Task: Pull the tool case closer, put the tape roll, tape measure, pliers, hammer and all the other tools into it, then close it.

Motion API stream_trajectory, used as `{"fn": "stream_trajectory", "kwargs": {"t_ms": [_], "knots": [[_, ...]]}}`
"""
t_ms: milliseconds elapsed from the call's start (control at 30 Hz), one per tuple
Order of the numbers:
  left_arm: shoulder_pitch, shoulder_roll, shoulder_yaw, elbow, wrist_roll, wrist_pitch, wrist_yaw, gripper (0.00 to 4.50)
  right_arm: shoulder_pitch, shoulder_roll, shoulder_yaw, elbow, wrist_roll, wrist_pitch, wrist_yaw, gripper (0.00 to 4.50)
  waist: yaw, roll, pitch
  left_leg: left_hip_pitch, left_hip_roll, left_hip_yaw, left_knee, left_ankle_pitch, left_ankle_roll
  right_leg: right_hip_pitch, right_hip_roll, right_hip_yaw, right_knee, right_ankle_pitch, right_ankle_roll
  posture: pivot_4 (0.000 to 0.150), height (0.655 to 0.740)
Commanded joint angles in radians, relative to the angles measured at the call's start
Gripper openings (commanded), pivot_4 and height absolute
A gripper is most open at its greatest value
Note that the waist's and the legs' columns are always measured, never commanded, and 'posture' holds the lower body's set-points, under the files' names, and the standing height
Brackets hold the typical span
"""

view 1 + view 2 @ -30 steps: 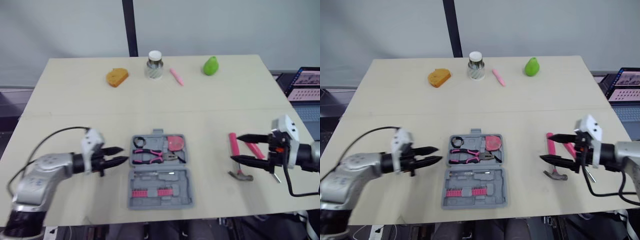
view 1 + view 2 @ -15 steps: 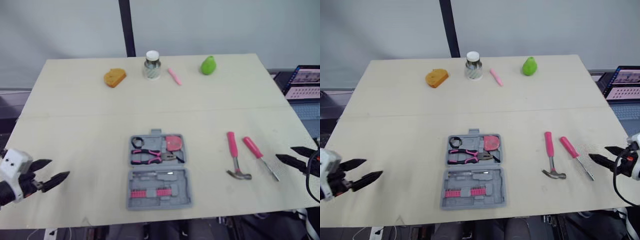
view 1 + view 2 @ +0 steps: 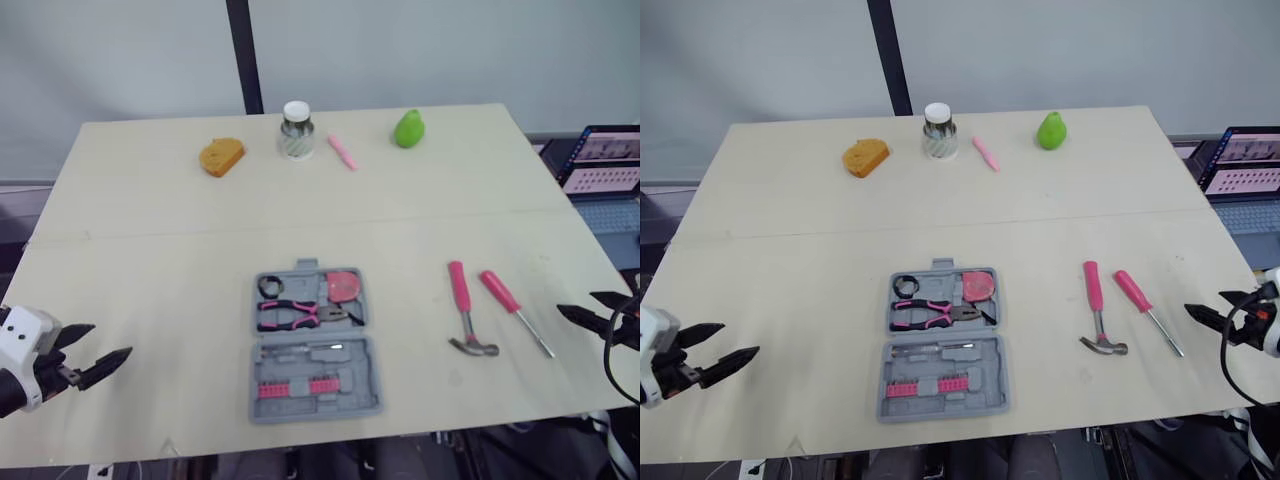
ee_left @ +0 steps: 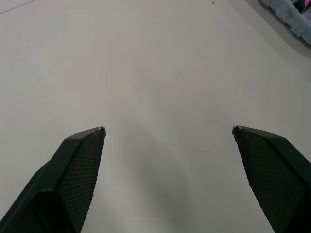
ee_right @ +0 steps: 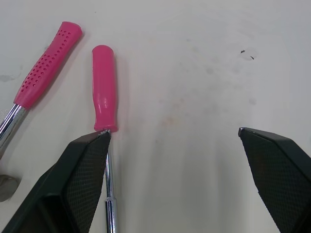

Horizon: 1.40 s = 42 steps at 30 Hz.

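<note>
Black fingers of the left gripper point(image 4: 168, 130) spread wide over bare counter point(image 4: 160, 58), holding nothing. The right gripper point(image 5: 174, 132) gapes likewise, empty, one finger just beside the screwdriver point(image 5: 103, 94), with the hammer point(image 5: 46, 65) past it. The tool case point(image 3: 314, 345) lies open, well apart from both.

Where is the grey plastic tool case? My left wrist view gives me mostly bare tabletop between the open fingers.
Observer: The grey plastic tool case lies open mid-table, to the right of the left gripper, with bare table between them.
Operator: What is already in it?
Observer: Pink-handled pliers, a pink tape measure and a black tape roll sit in its far half.
Operator: What is left outside?
Observer: A pink-handled hammer and a pink-handled screwdriver lie side by side right of the case, near the open right gripper.
</note>
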Motion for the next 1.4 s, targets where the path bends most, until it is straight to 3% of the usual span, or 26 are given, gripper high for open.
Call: {"fn": "stream_trajectory", "kwargs": {"t_ms": [33,200,400,700,833,933,1000,1400], "knots": [[-0.015,0.012,0.004,-0.002,-0.005,-0.006,0.001,4.48,0.027,-0.012,-0.03,-0.093,0.032,0.039,0.015,4.5,-0.002,0.0,0.0,0.0,0.0,0.0,0.0,0.0,0.0,0.0,0.0,0.0,0.0,0.0,0.0,0.15,0.74],[-0.038,0.017,-0.029,-0.061,-0.022,0.015,-0.013,4.48,0.109,-0.004,-0.063,-0.302,0.093,0.159,0.0,4.5,-0.003,0.0,0.0,0.0,0.0,0.0,-0.001,0.0,0.0,0.0,0.0,0.0,0.0,0.0,0.0,0.15,0.74],[-0.108,0.009,-0.144,-0.192,-0.053,0.063,-0.007,4.48,0.249,0.061,-0.09,-0.704,0.187,0.382,-0.099,4.5,0.006,0.0,0.0,0.0,0.0,-0.001,-0.001,0.0,0.0,0.0,-0.001,0.0,0.001,0.0,0.0,0.15,0.74],[-0.326,-0.093,-0.482,-0.343,-0.051,0.07,0.02,4.48,0.38,0.191,-0.055,-1.104,0.208,0.631,-0.358,4.5,0.038,0.002,-0.001,0.0,-0.001,0.0,0.0,0.001,0.0,0.0,0.0,0.001,0.002,0.001,0.001,0.15,0.74],[-0.392,-0.13,-0.633,-0.343,0.012,-0.008,-0.008,4.48,0.39,0.276,-0.059,-1.222,0.214,0.723,-0.502,4.5,0.045,0.004,-0.002,0.0,-0.002,0.0,0.0,0.001,0.0,0.0,0.001,0.002,0.002,0.0,0.001,0.15,0.74],[-0.438,-0.162,-0.744,-0.326,0.054,-0.069,-0.035,4.5,0.402,0.32,-0.038,-1.291,0.202,0.778,-0.581,3.64,0.048,0.004,-0.002,0.0,-0.002,0.0,0.0,0.001,0.0,0.0,0.002,0.002,0.002,0.0,0.001,0.15,0.74],[-0.467,-0.183,-0.788,-0.316,0.072,-0.094,-0.042,4.5,0.397,0.341,-0.044,-1.3,0.183,0.804,-0.637,2.64,0.048,0.004,-0.002,0.0,-0.002,0.001,0.0,0.002,0.0,0.0,0.002,0.002,0.002,0.0,0.001,0.15,0.74],[-0.531,-0.246,-0.895,-0.285,0.107,-0.162,-0.061,4.5,0.397,0.43,-0.05,-1.367,0.153,0.941,-0.82,2.64,0.048,0.005,-0.003,0.0,-0.002,0.0,0.0,0.003,0.001,0.0,0.003,0.003,0.001,0.001,0.001,0.15,0.74]]}}
